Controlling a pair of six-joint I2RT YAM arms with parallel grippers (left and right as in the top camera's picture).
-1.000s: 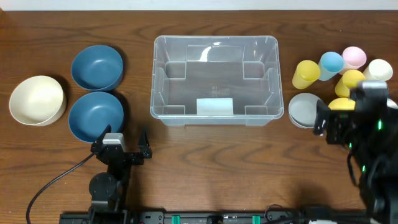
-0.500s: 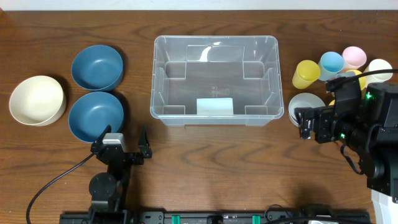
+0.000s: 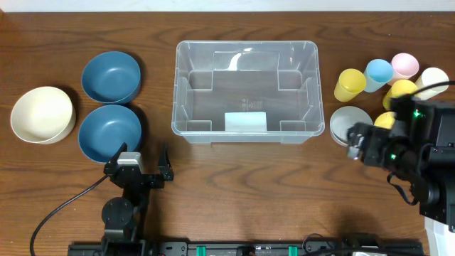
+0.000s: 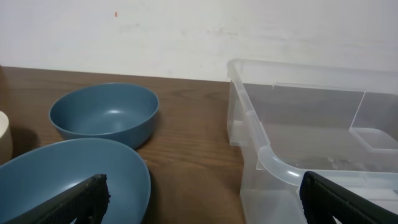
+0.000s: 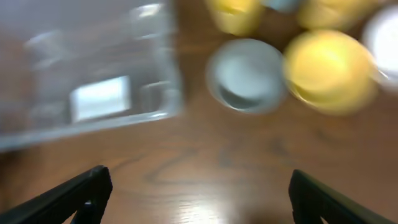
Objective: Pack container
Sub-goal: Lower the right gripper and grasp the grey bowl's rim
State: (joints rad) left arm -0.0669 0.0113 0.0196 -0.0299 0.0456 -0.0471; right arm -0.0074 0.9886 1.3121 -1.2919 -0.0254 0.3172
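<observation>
The container (image 3: 245, 45) is a large clear plastic bin at the table's middle, with a pale label (image 3: 245, 121) at its near wall and nothing inside. My left gripper (image 3: 141, 158) rests open near the front edge, left of the container and just below a blue bowl (image 3: 109, 132). In the left wrist view its fingers frame that blue bowl (image 4: 74, 180) and the container's corner (image 4: 273, 165). My right gripper (image 3: 353, 142) is open, just below a grey-white bowl (image 3: 348, 122) to the right of the container. The right wrist view is blurred; the open gripper (image 5: 199, 199) holds nothing.
A second blue bowl (image 3: 110, 76) and a cream bowl (image 3: 43, 114) sit at the left. Several pastel cups cluster at the far right: yellow (image 3: 350, 84), blue (image 3: 378, 71), pink (image 3: 405, 64), with more beside them. My right arm partly covers a yellow cup (image 3: 386, 119).
My right arm has swung its gripper leftward to just below the grey-white bowl, and its wrist view is now motion-blurred. The left arm has not moved.
</observation>
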